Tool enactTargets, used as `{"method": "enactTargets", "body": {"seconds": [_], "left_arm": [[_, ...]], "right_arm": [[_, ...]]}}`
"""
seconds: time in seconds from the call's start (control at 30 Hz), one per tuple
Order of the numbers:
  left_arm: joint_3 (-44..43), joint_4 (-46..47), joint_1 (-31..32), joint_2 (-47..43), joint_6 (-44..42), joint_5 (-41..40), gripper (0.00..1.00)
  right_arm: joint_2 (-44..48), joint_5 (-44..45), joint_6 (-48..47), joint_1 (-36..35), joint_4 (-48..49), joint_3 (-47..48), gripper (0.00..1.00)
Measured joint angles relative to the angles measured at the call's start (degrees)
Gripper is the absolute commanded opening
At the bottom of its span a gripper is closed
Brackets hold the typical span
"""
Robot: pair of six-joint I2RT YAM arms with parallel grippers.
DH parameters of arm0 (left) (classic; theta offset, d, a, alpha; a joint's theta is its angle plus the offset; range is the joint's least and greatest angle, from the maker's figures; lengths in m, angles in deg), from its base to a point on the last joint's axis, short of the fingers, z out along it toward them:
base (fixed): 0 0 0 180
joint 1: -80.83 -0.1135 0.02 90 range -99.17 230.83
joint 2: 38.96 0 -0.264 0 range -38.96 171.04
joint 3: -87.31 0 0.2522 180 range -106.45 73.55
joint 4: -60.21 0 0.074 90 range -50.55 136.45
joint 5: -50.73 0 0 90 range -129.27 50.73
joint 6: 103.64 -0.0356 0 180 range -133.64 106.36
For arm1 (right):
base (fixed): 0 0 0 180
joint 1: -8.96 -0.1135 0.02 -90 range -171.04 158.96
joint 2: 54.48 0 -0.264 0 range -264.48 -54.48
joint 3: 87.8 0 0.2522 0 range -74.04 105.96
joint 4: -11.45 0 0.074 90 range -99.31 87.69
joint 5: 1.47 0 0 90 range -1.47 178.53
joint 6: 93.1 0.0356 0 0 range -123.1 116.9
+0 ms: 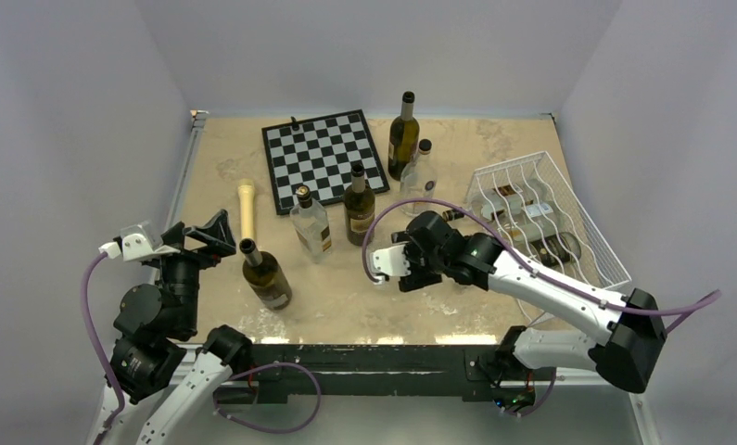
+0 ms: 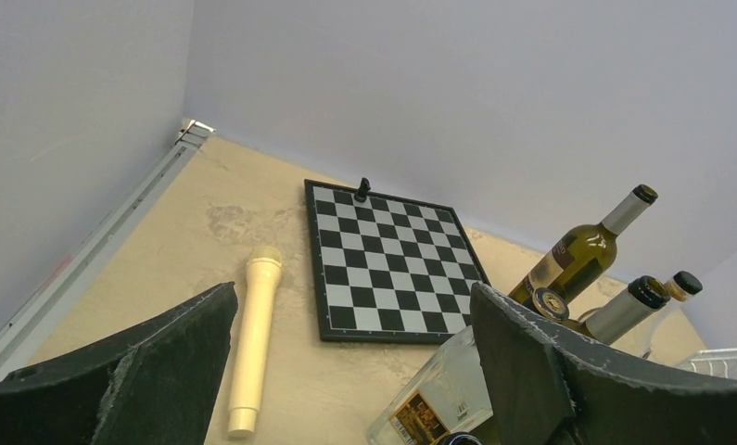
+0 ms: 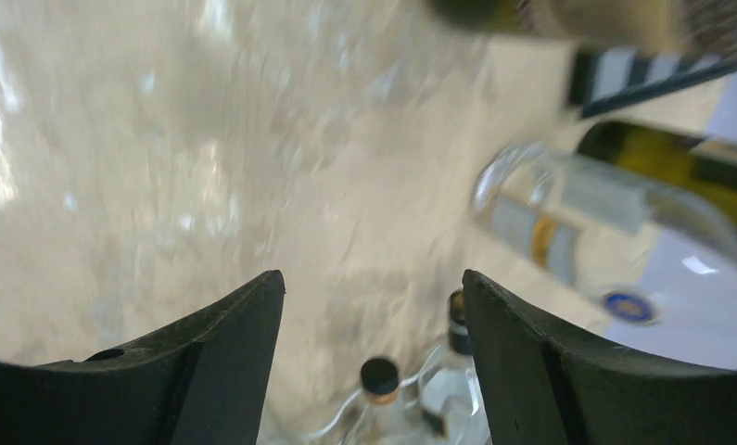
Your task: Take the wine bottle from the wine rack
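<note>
The white wire wine rack (image 1: 582, 232) stands at the right of the table, with bottles lying in its cradles (image 1: 536, 215) and their necks pointing left. My right gripper (image 1: 392, 267) hovers just left of the rack, open and empty. In the blurred right wrist view its jaws (image 3: 374, 324) stand apart, and two capped bottle necks (image 3: 380, 375) on white wire show low between them. My left gripper (image 1: 209, 236) is open and empty at the near left, beside a dark standing bottle (image 1: 265, 276). Its jaws (image 2: 350, 362) stand wide apart.
A chessboard (image 1: 324, 158) lies at the back, also in the left wrist view (image 2: 387, 264). Several bottles stand mid-table: green (image 1: 402, 139), clear (image 1: 420, 176), dark (image 1: 359, 206), clear square (image 1: 311, 222). A cream cylinder (image 1: 246, 209) lies at the left.
</note>
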State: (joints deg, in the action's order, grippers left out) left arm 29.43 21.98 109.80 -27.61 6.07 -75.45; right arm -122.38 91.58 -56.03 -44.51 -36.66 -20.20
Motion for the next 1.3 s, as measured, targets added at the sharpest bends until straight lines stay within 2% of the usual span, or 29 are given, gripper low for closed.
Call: {"method": "enactTargets", "body": {"seconds": [0.2, 0.4, 1.3], "left_arm": [[0.0, 0.0, 0.0, 0.0, 0.0, 0.1, 0.99], [0.0, 0.0, 0.0, -0.1, 0.0, 0.4, 0.99], [0.9, 0.2, 0.0, -0.4, 0.2, 1.6, 0.99]], "right_arm": [[-3.0, 4.9, -5.4, 8.2, -7.1, -5.4, 0.74], [-11.0, 8.2, -5.7, 12.6, -13.7, -4.0, 0.74], [-9.8, 11.5, -4.7, 13.2, -19.1, -6.6, 0.74]]}}
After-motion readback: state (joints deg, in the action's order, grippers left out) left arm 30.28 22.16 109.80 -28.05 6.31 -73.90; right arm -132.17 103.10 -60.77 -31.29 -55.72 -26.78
